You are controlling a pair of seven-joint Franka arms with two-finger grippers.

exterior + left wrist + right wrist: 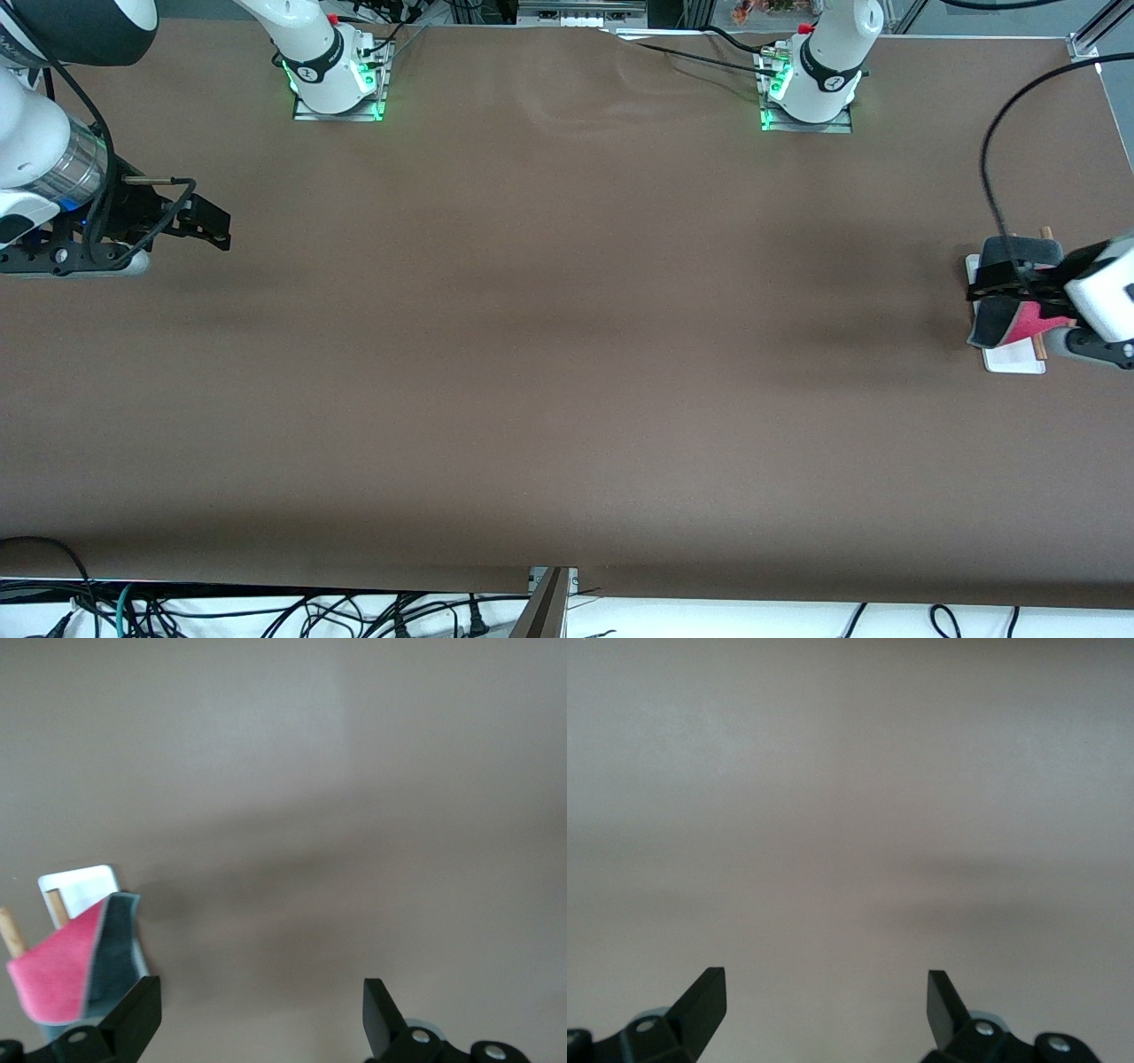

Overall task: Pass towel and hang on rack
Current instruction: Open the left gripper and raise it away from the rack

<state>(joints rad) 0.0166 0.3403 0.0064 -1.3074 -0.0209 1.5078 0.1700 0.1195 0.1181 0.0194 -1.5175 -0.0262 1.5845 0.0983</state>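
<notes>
Draping over the rack (1013, 356) at the left arm's end of the worktop (567, 354), the towel (999, 319) lies just beside the open, empty left pincer (261, 1014), while the right pincer (827, 1005) waits open well apart.

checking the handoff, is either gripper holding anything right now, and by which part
Nothing is held. The left gripper is open beside the pink and grey cloth towel draped on the wooden-rod rack; the right gripper is open over bare table.

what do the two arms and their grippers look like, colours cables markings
Both arms have glossy white shells with black joint rings, and their bases glow green. The right arm has a silver metal wrist band. The left gripper and right gripper are black, with flat wedge-shaped fingers. Black cables loop along each wrist.
</notes>
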